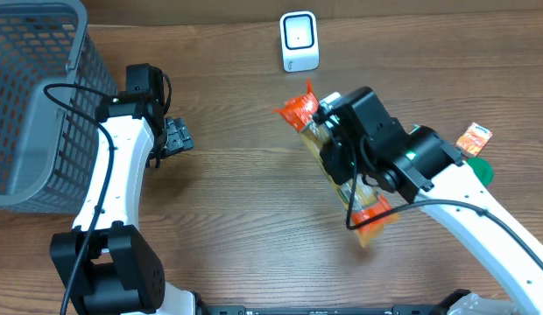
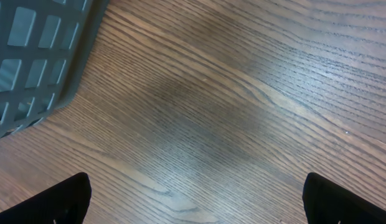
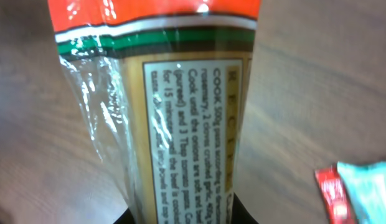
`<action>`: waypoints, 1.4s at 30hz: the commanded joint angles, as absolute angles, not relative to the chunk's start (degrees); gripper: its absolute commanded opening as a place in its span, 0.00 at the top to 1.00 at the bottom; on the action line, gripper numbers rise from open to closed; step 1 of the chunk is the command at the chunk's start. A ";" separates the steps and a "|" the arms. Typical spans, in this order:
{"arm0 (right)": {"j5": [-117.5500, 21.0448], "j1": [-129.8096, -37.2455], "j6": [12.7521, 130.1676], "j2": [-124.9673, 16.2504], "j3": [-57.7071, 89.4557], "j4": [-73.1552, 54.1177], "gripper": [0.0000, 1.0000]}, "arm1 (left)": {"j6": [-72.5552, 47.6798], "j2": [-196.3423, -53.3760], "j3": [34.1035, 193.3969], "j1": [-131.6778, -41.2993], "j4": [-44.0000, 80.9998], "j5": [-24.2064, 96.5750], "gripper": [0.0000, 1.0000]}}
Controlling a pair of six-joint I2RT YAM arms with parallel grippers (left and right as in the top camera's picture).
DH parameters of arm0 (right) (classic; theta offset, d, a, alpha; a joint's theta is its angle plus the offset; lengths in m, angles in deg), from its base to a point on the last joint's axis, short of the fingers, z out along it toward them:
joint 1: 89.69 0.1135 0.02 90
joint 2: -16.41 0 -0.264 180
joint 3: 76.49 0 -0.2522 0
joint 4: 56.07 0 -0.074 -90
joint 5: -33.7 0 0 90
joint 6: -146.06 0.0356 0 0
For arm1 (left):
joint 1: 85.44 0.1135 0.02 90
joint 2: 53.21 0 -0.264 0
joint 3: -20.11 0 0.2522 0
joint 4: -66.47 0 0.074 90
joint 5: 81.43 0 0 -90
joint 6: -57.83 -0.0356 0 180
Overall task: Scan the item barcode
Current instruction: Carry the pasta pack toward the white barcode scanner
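Holding the pasta packet [image 1: 302,114] near the scanner [image 1: 299,40]
The right gripper [image 1: 343,156] is clenched on the packet's middle, a little short of the white scanner; the left gripper [image 1: 175,137] stands released, jaws spread wide, beside the grey basket [image 1: 35,105].

The pasta packet [image 3: 180,112] shows orange ends with green and white stripes; basket [image 1: 35,105] grey mesh, scanner [image 1: 299,41] white.

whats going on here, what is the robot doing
The right gripper is shut on a pasta packet with orange ends, holding it above the table near the white scanner. The left gripper hangs open over bare wood beside the grey basket, holding nothing. No barcode shows in these views, only a recipe panel.
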State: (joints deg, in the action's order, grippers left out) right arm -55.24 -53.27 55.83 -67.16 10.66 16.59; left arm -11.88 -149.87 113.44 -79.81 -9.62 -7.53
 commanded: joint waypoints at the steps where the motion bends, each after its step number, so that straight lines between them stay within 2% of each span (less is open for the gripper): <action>1: -56.37 -53.11 56.27 -65.56 7.97 18.38 0.96 | -13.34 -148.74 114.49 -80.20 -9.60 -7.90 0.00; 21: -58.16 -53.11 56.90 -65.71 7.97 16.15 0.96 | -13.34 -148.74 114.49 -80.20 -9.62 -7.90 0.00; 31: -62.25 -53.46 58.45 -68.73 7.25 8.24 0.97 | -13.34 -148.74 114.49 -80.20 -9.62 -7.90 0.00; 35: -62.25 -56.02 57.78 -73.25 -0.92 13.44 0.97 | -13.34 -148.74 114.49 -80.20 -9.62 -7.90 0.00; 42: -62.62 -60.30 52.55 -87.31 -37.12 28.61 0.97 | -13.34 -148.74 114.49 -80.20 -9.62 -7.90 0.00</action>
State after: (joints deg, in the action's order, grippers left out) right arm -61.38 -58.93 55.66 -84.93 -20.92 26.77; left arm -11.88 -149.85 113.44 -79.81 -9.68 -7.53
